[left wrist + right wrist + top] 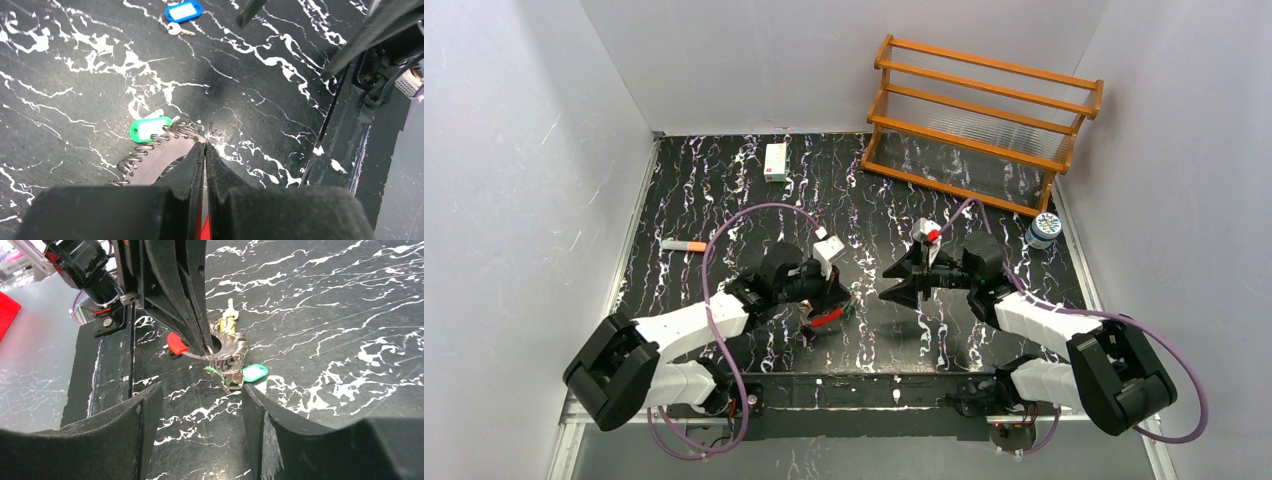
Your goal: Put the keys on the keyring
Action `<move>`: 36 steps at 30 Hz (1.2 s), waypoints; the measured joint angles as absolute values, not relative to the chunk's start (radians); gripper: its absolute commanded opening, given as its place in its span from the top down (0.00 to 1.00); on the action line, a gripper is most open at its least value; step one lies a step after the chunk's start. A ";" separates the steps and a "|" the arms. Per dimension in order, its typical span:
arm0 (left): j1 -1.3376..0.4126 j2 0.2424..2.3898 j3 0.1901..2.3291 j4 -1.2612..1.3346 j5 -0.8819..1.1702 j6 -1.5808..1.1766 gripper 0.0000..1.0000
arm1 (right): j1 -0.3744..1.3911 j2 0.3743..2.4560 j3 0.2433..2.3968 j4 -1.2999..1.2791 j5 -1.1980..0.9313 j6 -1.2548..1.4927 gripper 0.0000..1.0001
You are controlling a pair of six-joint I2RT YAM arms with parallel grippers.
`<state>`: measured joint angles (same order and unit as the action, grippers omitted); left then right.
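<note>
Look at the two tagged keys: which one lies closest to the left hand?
The green-tagged key, right beside the left hand, which is shut on the keyring. The blue-tagged key lies alone, farther across the table.

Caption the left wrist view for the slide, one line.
Left gripper shut on the keyring, green-tagged key at the ring, blue-tagged key lying apart on the black marbled table.
</note>
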<state>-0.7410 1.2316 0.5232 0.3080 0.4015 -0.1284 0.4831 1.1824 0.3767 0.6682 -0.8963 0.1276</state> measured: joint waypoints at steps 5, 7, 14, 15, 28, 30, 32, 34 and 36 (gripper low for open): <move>-0.744 1.149 0.464 0.372 0.445 -0.059 1.00 | 0.533 1.242 0.377 0.722 -0.919 0.112 0.50; -0.749 1.118 0.443 0.393 0.461 -0.021 1.00 | 0.563 1.265 0.379 0.729 -0.924 0.092 0.51; -0.759 1.072 0.417 0.422 0.486 0.051 1.00 | 0.651 1.282 0.428 0.695 -0.917 -0.031 0.56; -0.762 1.073 0.417 0.422 0.487 0.054 1.00 | 0.659 1.282 0.435 0.686 -0.914 -0.046 0.59; -0.777 1.090 0.417 0.423 0.495 0.083 1.00 | 0.766 1.316 0.575 0.407 -0.761 -0.302 0.71; -0.778 1.090 0.417 0.423 0.495 0.086 1.00 | 0.775 1.316 0.581 0.378 -0.744 -0.328 0.79; -0.778 1.090 0.417 0.423 0.494 0.086 1.00 | 0.782 1.316 0.588 0.350 -0.731 -0.349 0.93; -0.779 1.090 0.417 0.422 0.492 0.088 1.00 | 0.789 1.318 0.596 0.323 -0.722 -0.371 0.99; -0.779 1.090 0.417 0.418 0.490 0.089 1.00 | 0.794 1.318 0.606 0.299 -0.713 -0.382 0.99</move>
